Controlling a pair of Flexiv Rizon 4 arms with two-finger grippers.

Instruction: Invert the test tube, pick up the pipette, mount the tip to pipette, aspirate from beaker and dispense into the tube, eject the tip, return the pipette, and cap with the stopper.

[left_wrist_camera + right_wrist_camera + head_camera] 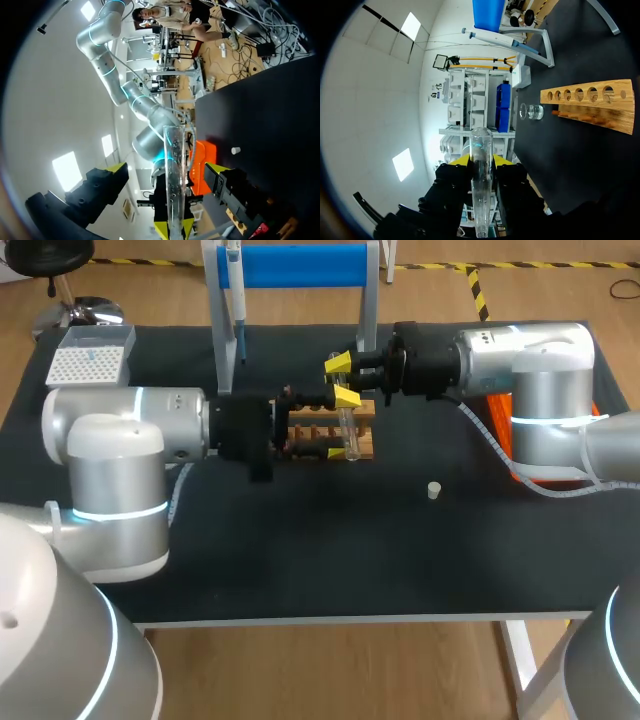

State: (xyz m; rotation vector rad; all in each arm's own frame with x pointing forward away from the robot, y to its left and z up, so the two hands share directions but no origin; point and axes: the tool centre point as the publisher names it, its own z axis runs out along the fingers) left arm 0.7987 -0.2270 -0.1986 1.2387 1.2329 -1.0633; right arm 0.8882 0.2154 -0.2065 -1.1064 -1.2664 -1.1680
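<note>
Right wrist view shows the right claw (481, 161) squeezed shut on the clear glass test tube (481, 200), with one yellow tip on each side of it. In the head view, the tube is up in the air over the end of the brown wooden rack with holes (366, 445), not down in a hole. The left claw (166, 169) is spread wide. The tube is between its fingers, and neither finger seems to touch it. So I think the job is only at its first step, turning the tube over. All the rest is left to do. The white and blue pipette (233, 300) hangs on the blue stand (300, 265). The white box of tips (88, 365) sits at the far left corner of the black table (300, 560). The small glass beaker (532, 111) stands near the rack. The little white stopper (433, 490) lies alone on the table, well apart from the tube.
</note>
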